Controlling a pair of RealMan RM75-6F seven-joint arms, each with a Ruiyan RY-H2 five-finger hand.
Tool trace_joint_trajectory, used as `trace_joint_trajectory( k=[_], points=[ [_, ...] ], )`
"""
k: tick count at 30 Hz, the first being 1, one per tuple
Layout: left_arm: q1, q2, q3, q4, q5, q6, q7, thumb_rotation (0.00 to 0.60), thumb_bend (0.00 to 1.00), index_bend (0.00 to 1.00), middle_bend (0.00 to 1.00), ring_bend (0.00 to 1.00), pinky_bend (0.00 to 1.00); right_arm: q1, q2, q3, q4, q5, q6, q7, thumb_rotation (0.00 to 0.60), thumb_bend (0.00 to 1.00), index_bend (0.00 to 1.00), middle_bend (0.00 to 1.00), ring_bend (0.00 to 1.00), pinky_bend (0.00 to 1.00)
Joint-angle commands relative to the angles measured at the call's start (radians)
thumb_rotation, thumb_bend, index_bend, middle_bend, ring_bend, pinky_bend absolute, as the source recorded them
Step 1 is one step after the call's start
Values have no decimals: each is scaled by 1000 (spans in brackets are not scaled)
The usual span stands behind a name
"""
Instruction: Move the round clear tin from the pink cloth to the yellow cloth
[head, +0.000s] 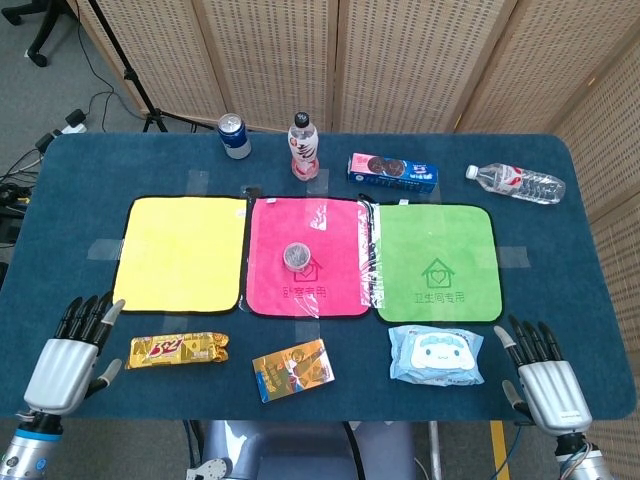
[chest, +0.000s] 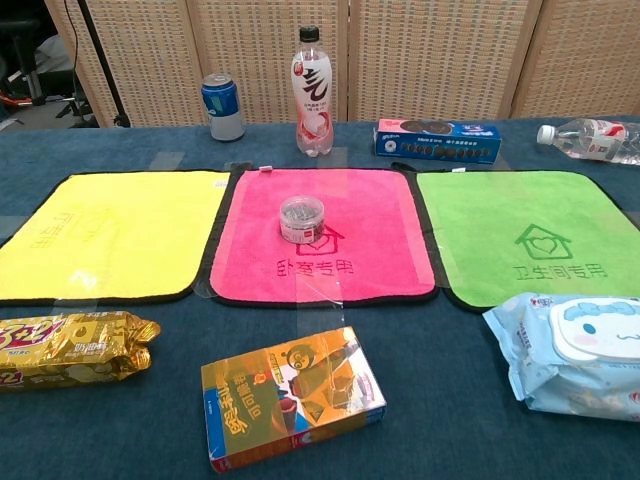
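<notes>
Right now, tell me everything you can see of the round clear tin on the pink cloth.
The round clear tin is a short, squat cylinder with see-through walls and a round lid, holding what looks like a mass of small dark metallic pieces. It stands upright, near the middle of the pink cloth, just above the printed house outline and characters. Only the cloth touches it; neither robot hand is near.

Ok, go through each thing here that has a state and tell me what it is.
Tin: upright on the pink cloth, lid on.
Pink bottle: upright, capped.
Can: upright.
Water bottle: lying on its side.
Left hand: open, holds nothing.
Right hand: open, holds nothing.
</notes>
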Motion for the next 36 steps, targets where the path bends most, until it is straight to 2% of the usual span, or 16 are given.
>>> trace_joint_trajectory(
  k=[1, 5, 10, 16, 21, 24, 36],
  points=[
    [-2, -5, -2, -3, 4, 1, 10, 600, 272, 0, 0, 0, 0, -1, 0, 3, 5, -7, 11, 14, 600, 414, 50, 0, 0, 7],
    [-7, -6, 0, -4, 13, -7, 36, 600, 273, 0, 0, 0, 0, -4, 4, 5, 9, -2, 17, 33, 600, 414, 50, 0, 0, 7],
    [-43, 19, -10, -22, 40, -49, 140, 600, 272, 0, 0, 0, 0, -3, 5, 1, 9, -8, 14, 35, 600, 414, 50, 0, 0, 7],
    [-143, 101, -81, -115, 21, -173, 345, 600, 278, 0, 0, 0, 0, 0, 3, 3, 10, 4, 2, 36, 600, 414, 50, 0, 0, 7],
    [-251, 144, -163, -168, -52, -305, 487, 600, 288, 0, 0, 0, 0, 4, 2, 7, 16, 16, -7, 44, 600, 414, 50, 0, 0, 7],
    [-326, 133, -205, -166, -151, -411, 555, 600, 290, 0, 0, 0, 0, 7, 1, 11, 22, 29, -17, 54, 600, 414, 50, 0, 0, 7],
    [-566, -34, -243, -32, -430, -621, 820, 600, 299, 0, 0, 0, 0, 24, -10, 25, 55, 88, -62, 83, 600, 414, 50, 0, 0, 7]
  ],
)
